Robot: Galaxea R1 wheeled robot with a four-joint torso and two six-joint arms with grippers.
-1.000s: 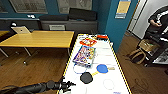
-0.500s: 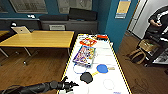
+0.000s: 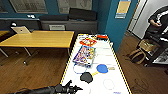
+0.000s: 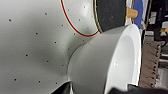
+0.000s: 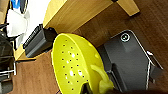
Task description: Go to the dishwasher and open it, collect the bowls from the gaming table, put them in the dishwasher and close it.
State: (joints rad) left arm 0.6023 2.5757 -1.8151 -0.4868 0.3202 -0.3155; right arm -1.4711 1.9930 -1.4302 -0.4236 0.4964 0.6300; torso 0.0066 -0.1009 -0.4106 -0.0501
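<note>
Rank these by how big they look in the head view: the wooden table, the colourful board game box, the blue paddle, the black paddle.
1. Wooden table, by far largest.
2. Board game box.
3. Blue paddle and black paddle look alike; the black one lies nearer the camera, so no ranking.

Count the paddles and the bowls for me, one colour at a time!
Blue paddle: 1
Black paddle: 1
White bowl: 1
Yellow bowl with holes: 1
Total: 4
</note>
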